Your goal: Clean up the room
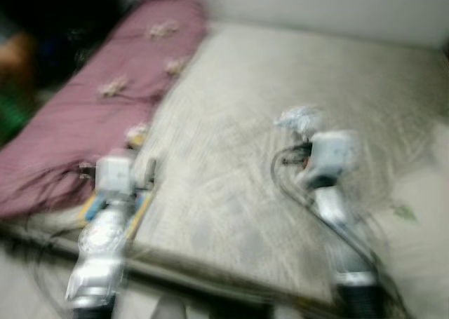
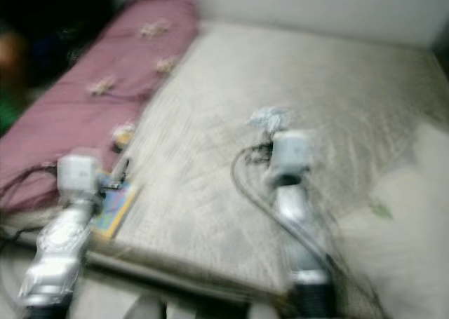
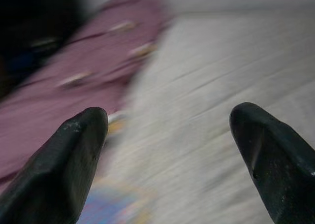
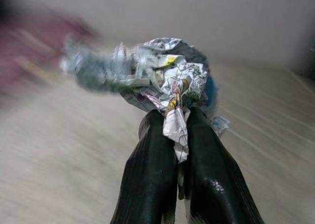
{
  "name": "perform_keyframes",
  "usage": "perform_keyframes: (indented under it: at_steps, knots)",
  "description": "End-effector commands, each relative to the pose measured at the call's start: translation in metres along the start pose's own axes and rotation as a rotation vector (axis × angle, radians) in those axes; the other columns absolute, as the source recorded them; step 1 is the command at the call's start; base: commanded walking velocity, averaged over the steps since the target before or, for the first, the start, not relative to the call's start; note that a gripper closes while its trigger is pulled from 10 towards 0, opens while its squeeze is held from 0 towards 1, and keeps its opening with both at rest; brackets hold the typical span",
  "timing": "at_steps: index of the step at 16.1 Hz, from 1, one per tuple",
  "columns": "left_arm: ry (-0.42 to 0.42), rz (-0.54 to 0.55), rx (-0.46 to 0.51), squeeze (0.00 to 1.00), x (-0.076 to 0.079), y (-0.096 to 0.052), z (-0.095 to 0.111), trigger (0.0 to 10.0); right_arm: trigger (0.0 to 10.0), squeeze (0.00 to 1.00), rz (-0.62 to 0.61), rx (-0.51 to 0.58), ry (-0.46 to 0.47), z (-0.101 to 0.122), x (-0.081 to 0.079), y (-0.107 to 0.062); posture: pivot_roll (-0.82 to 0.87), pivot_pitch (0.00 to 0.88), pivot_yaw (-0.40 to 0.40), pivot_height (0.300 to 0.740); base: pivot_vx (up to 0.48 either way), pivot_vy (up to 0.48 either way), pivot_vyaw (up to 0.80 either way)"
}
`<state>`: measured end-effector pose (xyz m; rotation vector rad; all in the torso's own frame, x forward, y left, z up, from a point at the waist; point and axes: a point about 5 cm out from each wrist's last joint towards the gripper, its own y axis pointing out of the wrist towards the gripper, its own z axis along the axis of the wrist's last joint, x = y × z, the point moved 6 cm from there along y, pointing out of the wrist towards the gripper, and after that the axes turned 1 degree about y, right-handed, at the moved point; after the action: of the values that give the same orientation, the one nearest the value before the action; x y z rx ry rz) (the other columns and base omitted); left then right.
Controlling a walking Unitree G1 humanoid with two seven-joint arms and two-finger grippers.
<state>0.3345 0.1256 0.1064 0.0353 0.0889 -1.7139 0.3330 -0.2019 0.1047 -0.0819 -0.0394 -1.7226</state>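
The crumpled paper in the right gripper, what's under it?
Under the crumpled paper, pinched by the right gripper, lies the beige mattress. The patch right below is hidden by the paper and fingers.

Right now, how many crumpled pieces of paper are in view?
1: the crumpled paper is pinched in the right gripper above the beige mattress. Blur could hide others.

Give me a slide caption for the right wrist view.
Right gripper fingers shut on a crumpled printed wrapper, above the beige bed.
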Motion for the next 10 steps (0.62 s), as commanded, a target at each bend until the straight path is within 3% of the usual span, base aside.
perform_keyframes:
  at_steps: [1, 4, 8, 10]
  knots:
    - [0.042, 0.047, -0.040, 0.00, -0.023, -0.009, -0.011, 10.0, 10.0, 0.00, 0.049, 0.013, 0.036, 0.006, -0.024, 0.003, -0.01, 0.000, -0.007, 0.740, 0.000, 0.000, 0.00]
    - [-0.017, 0.025, -0.060, 0.00, -0.019, -0.012, -0.013, 10.0, 10.0, 0.00, 0.056, 0.002, 0.041, 0.003, -0.027, 0.001, -0.01, 0.000, -0.008, 0.740, 0.000, 0.000, 0.00]
    - [-0.026, 0.017, -0.037, 0.00, -0.017, -0.014, -0.011, 10.0, 10.0, 0.00, 0.073, 0.009, 0.085, 0.003, -0.030, -0.001, -0.01, 0.000, 0.008, 0.740, 0.000, 0.000, 0.00]
    - [-0.040, 0.050, -0.052, 0.00, -0.022, -0.018, -0.015, 10.0, 10.0, 0.00, 0.087, -0.010, 0.081, -0.002, -0.035, -0.002, -0.02, 0.000, 0.026, 0.740, 0.000, 0.384, 0.00]
